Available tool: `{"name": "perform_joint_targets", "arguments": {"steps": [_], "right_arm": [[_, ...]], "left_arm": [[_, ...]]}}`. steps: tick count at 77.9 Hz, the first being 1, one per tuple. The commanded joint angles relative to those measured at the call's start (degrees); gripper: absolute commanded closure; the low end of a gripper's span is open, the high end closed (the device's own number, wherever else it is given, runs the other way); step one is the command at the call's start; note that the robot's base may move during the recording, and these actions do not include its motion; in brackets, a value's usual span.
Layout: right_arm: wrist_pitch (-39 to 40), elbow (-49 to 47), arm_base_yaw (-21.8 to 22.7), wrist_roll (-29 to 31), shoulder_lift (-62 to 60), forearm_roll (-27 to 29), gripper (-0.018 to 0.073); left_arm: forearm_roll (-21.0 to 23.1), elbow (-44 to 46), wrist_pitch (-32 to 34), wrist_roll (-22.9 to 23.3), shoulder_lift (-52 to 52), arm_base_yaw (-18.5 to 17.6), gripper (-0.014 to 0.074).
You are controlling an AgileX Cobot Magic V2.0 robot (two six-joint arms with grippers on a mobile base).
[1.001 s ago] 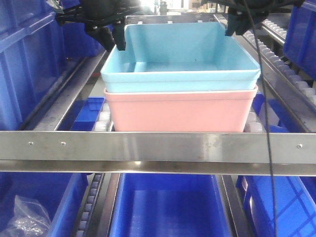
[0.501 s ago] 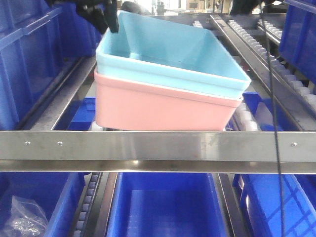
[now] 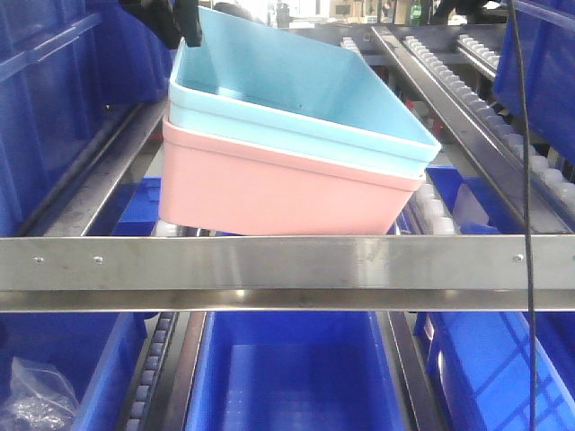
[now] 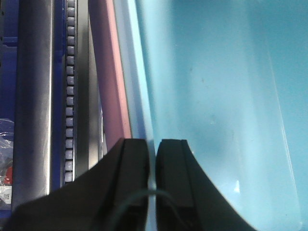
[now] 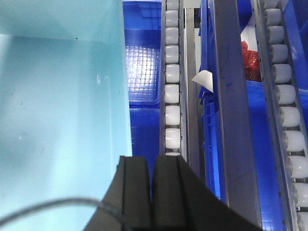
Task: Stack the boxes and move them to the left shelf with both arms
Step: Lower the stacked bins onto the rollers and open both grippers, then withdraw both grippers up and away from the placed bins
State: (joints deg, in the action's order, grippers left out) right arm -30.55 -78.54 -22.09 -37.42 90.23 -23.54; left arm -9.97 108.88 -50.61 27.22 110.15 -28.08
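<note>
Nested boxes (image 3: 269, 171) skewed, tilted: long axis near-left to far-right.

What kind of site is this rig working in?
Likely a warehouse or factory parts store: flow racks with roller rails, dark blue storage bins on the level below, and a steel front bar across the shelf.
</note>
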Motion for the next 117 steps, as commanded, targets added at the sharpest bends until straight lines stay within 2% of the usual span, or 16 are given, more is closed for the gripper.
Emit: {"name": "perform_joint_targets", "arguments": {"steps": [1,3,11,17,22,27,41,45,78,90,96,101,117], "right_arm": [[4.32,-1.66,0.03,0.79,-2.97,-1.99,0.0509],[4.38,-1.66,0.03,0.79,-2.97,-1.99,0.0509],[4.66,-1.66,0.03,0.79,-2.97,-1.99,0.0509],[4.22,-1.66,-0.21,0.79,-3.09,-1.99,0.0509],[3.16,-1.66,-0.69,0.79,-3.58,-1.99,0.0509],[1.87,-1.66,-1.80,0.79,-4.39,-1.99,0.0509],[3.45,2.29,-4.96,0.79,-8.15,-4.68,0.0509],[3.80,4.42,-5.27,0.79,-9.61,-4.83,0.0509],[11.81,26.29,-5.39,0.79,-28.63,-7.41,0.0509],[13.77,30.42,-5.39,0.79,-35.28,-7.51,0.0509],[14.22,31.41,-5.39,0.79,-37.69,-7.51,0.0509],[14.70,32.26,-5.39,0.79,-39.59,-7.53,0.0509],[19.99,37.93,-5.39,0.79,-44.22,-7.53,0.0509]], "left_arm": [[-1.24,1.66,1.26,-0.37,-4.07,-0.42,0.0533],[-1.56,1.66,1.26,-0.36,-4.09,-0.42,0.0500],[-2.09,1.66,0.93,-0.36,-4.09,-0.42,0.0258],[-1.97,1.66,-1.00,-0.36,-4.09,-0.42,0.0212],[-1.87,1.66,-4.07,-0.36,-4.09,-0.51,0.0246],[-2.13,1.66,-6.44,-0.82,-4.09,-0.90,0.0317],[-4.13,1.66,-8.99,-1.32,-5.06,-3.39,0.0616],[-4.38,1.66,-8.98,-1.32,-5.61,-4.08,0.0592],[-4.26,1.37,-6.85,-1.22,-10.87,-9.92,0.0599],[-2.93,-6.11,-0.10,-1.10,-15.14,-11.46,0.0599],[-0.99,-13.65,5.14,-1.10,-18.91,-11.46,0.0599],[-0.35,-21.80,11.94,-1.10,-23.21,-11.46,0.0599],[-0.13,-43.27,28.61,-1.01,-36.27,-11.46,0.0599]]}}
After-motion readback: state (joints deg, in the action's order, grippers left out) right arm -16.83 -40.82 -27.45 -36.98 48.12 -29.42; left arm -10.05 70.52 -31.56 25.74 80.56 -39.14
